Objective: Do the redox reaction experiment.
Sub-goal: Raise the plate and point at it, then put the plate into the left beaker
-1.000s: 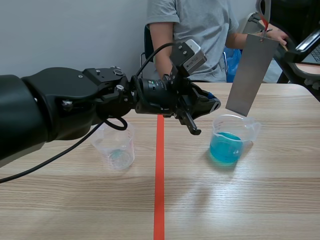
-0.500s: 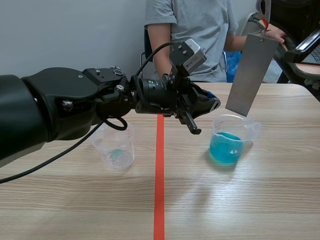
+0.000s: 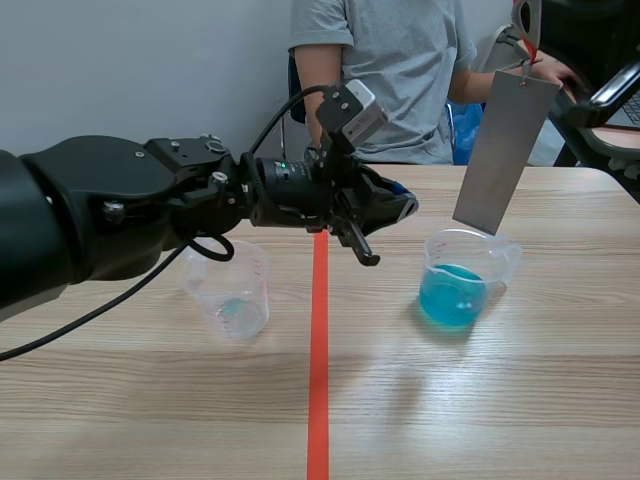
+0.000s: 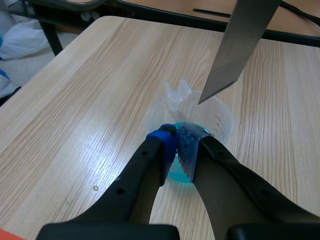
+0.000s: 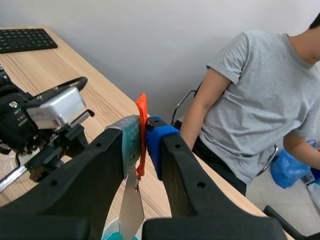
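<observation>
The metal plate (image 3: 500, 150) is hung just above the beaker (image 3: 455, 285) of blue liquid on the tabletop (image 3: 500, 400), its orange tag (image 5: 141, 107) clamped in the right tool (image 5: 143, 137); the left tool (image 4: 177, 145) is closed on nothing.

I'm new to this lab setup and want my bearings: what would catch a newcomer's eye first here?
A grey metal strip hangs from the right gripper, its lower corner just over a clear beaker of blue liquid right of the red tape line. The left gripper, shut, hovers near that beaker, its bulky black arm crossing the scene.
</observation>
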Controlling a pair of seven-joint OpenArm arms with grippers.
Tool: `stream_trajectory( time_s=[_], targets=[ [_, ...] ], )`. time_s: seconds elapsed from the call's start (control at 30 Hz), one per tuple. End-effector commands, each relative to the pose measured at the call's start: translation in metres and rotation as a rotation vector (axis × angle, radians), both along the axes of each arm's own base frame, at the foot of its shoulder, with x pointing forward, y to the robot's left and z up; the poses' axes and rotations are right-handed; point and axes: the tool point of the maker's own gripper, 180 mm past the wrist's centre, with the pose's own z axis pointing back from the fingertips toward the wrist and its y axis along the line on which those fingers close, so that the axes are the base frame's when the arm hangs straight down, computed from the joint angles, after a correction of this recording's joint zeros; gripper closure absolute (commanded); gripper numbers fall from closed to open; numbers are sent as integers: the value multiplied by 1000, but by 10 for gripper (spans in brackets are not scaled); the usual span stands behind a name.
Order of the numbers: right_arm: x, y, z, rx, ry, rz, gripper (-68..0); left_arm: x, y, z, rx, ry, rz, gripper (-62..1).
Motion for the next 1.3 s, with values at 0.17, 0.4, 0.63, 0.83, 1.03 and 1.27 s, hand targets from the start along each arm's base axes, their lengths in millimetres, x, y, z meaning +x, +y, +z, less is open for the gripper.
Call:
stream_trajectory(
  time_s=[0.17,0.4,0.63,0.83,1.03,1.27],
  targets=[
    [-1,0,12,7,-39,16,-15,18,79,20,-64,8,144,-51],
    [-1,0,12,7,-38,16,-15,-5,184,13,-24,-19,296,-51],
    [-1,0,12,4,-36,15,-15,-36,281,-2,110,-17,516,-51],
    [-1,0,11,-1,-31,13,-15,-78,346,-36,261,50,687,-51],
    [0,0,12,-2,-34,12,-15,-133,389,-71,357,171,831,-51],
    [0,0,13,0,-37,14,-15,-198,419,-93,373,301,986,-51]
  ],
)
